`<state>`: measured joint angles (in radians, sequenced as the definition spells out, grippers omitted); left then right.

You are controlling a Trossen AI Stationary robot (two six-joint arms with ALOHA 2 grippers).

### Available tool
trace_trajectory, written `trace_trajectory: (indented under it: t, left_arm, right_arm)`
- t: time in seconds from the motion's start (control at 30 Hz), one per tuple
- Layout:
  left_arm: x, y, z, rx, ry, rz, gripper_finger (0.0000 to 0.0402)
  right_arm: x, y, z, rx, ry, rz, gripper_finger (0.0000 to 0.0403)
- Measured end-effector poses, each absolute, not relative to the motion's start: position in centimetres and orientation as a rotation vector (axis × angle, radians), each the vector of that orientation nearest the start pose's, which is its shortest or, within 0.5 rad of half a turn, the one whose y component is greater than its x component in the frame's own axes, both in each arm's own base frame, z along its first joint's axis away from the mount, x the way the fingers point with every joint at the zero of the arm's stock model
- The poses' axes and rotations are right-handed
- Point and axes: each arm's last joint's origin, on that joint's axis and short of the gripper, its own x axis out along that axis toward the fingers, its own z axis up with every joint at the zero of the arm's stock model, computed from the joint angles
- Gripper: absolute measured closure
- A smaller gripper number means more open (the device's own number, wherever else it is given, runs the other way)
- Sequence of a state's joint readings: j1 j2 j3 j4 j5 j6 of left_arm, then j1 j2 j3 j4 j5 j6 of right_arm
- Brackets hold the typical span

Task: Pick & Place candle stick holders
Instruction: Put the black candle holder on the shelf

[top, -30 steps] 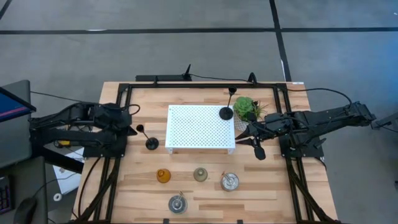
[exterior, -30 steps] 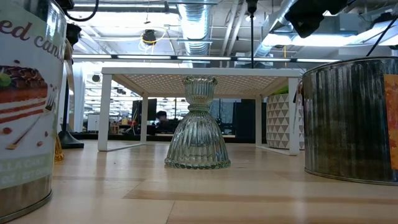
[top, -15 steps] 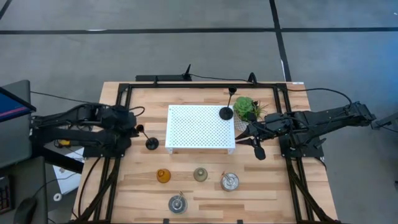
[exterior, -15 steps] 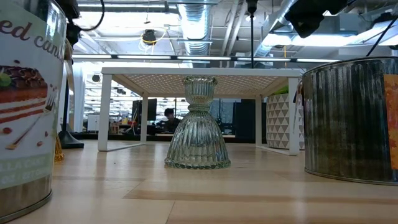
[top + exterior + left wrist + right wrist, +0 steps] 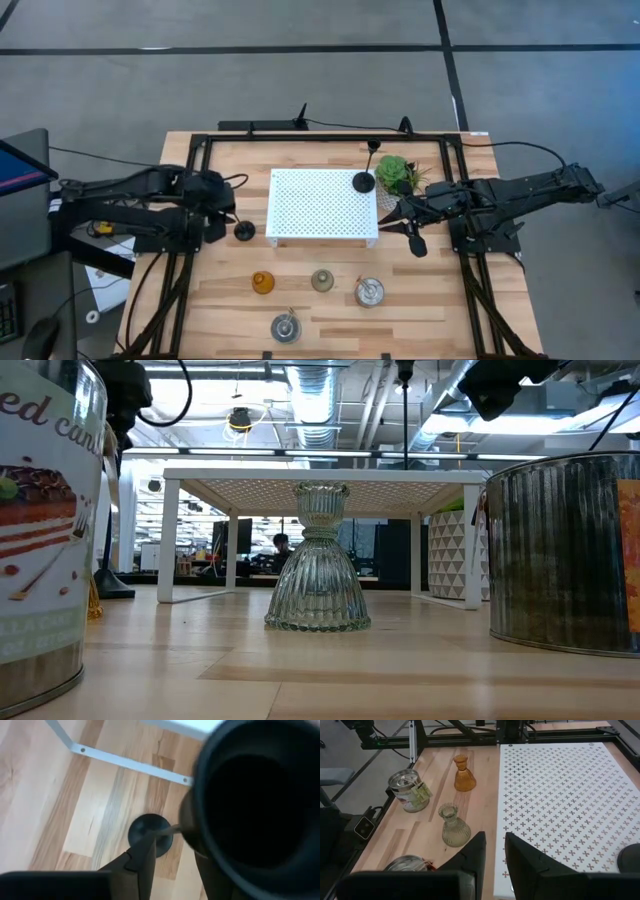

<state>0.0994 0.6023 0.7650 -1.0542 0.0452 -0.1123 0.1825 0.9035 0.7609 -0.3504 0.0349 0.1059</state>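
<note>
**Black holder at the left gripper: stem upright, jaws level with its upper part**

Item: black candle stick holder (image 5: 244, 230), thin stem on a round base, standing on the desk (image 5: 330, 300) just left of the white perforated tray (image 5: 322, 205). Its long axis is vertical. In the left wrist view its cup (image 5: 252, 815) fills the right part of the picture, with the stem running down to the base (image 5: 150, 834) below.

Left gripper (image 5: 222, 222): directly beside this holder, on its left, at the height of the upper stem. One finger shows alongside the stem; the jaws look parted, though whether they touch the stem cannot be told. This arm is plainly the nearer one to the holder.

Right gripper (image 5: 492, 851): over the right edge of the tray, beside the green potted plant (image 5: 394, 172); jaws set close, a narrow gap between them, nothing in it.

Other stock: second black holder (image 5: 364, 181) on the tray's far right corner; amber holder (image 5: 262, 283), grey-green holder (image 5: 322, 280) and two silver cups (image 5: 369, 292) (image 5: 285, 327) on the near desk, well apart from both grippers.

Judgement: any next move on the left holder depends on keeping the jaws square to the upright stem, since the tray's leg stands just to its right.
</note>
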Motion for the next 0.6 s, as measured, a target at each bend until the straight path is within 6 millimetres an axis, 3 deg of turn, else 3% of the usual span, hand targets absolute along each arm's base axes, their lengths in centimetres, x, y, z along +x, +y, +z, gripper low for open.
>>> trace_trajectory:
  t: [0.6]
  left_arm:
    - [9.97, 0.86, 27.52, -0.171, 0.903, 0.102, 0.0264]
  right_arm:
    - [18.98, 3.40, 28.97, 0.050, 0.498, 0.119, 0.0338]
